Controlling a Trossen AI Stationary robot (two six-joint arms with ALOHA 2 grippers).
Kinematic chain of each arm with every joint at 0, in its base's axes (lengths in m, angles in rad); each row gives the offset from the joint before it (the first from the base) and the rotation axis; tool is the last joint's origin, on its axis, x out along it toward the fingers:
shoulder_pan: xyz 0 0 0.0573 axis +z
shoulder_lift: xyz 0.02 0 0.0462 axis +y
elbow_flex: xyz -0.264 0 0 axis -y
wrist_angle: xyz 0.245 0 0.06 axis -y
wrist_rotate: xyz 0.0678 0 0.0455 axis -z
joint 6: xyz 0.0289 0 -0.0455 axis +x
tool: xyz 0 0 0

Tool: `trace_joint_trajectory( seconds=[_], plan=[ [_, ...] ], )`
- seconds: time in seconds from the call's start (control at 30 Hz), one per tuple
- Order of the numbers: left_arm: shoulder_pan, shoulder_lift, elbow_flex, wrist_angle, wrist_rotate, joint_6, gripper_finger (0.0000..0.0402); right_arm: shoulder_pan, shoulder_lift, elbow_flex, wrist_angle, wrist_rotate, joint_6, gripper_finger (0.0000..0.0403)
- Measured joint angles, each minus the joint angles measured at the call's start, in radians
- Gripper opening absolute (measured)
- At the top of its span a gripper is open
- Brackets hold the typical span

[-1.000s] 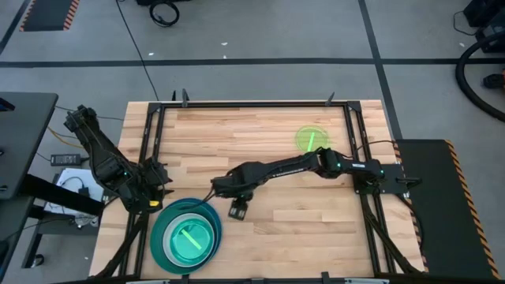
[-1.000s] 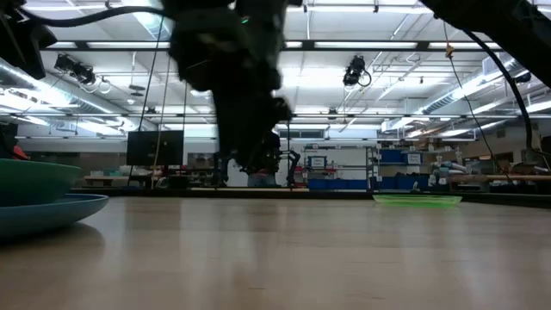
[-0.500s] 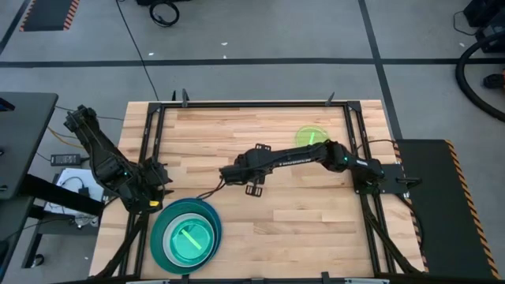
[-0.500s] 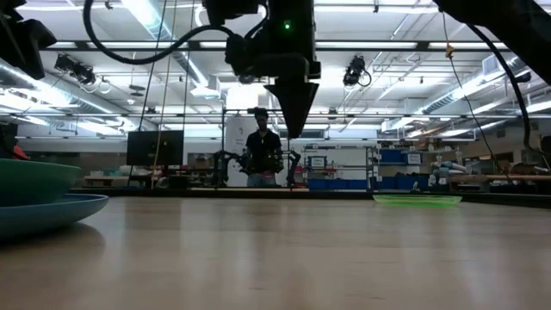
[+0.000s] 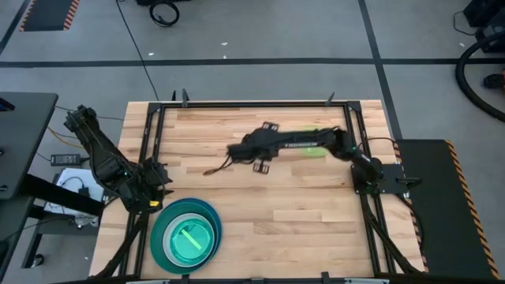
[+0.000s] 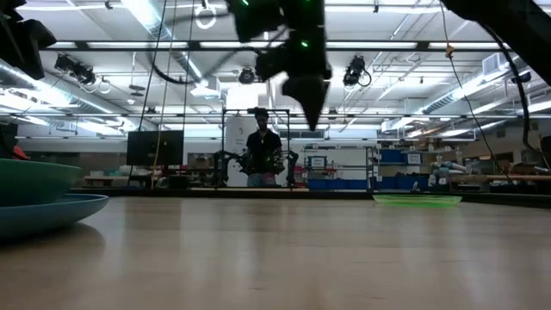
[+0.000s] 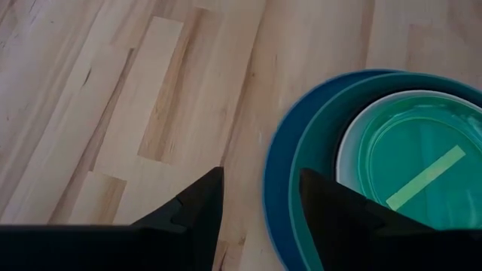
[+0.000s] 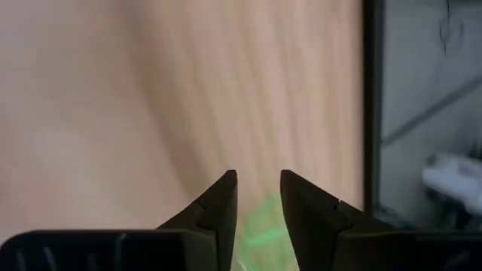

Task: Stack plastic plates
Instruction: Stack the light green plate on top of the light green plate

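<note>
A stack of plastic plates [image 5: 185, 237] sits near the table's near left corner. A blue plate [image 7: 273, 181] is at the bottom, then a teal one [image 7: 316, 150], a white one [image 7: 343, 143] and translucent green-cyan ones [image 7: 407, 150] on top. One lime green plate [image 6: 417, 200] lies flat at the far right, partly under my right arm [image 5: 312, 132]. My right gripper [image 6: 312, 116] hangs open and empty above mid-table [image 5: 256, 154], pointing steeply down. My left gripper [image 7: 260, 188] waits open beside the stack's left rim [image 5: 155, 192].
A black frame rail [image 5: 252, 103] borders the table. Bare wood lies between the stack and the green plate. In the low view a person [image 6: 263, 155] stands in the room far behind the table.
My right gripper has left the stack's right rim and swung toward the far right, toward the lime green plate. It has risen and tipped more steeply downward. The stack and the green plate have kept still.
</note>
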Motion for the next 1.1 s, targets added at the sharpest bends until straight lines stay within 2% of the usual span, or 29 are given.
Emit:
trace_joint_trajectory(
  seconds=[0.17,0.37,0.57,0.67,0.87,1.1],
  plan=[
    [0.0,0.0,0.0,0.001,-0.056,0.029,0.0181,-0.085,-0.188,-0.316,0.068,0.022,0.062,0.0104],
    [0.0,0.0,0.0,0.042,-0.288,0.166,0.0181,-0.16,-0.452,-0.718,0.355,-0.053,0.073,0.0093],
    [0.0,0.0,0.0,0.145,-0.458,0.3,0.0181,-0.24,-0.649,-0.99,0.549,-0.099,0.052,0.0091],
    [0.0,0.0,0.0,0.193,-0.534,0.355,0.0181,-0.302,-0.726,-1.089,0.627,-0.117,0.01,0.0091],
    [0.0,0.0,0.0,0.266,-0.668,0.41,0.0181,-0.478,-0.786,-1.211,0.79,-0.294,0.01,0.0091],
    [-0.001,0.06,0.0,0.382,-0.675,0.432,0.0181,-0.62,-0.742,-1.221,0.819,-0.298,0.057,0.0106]
  ],
)
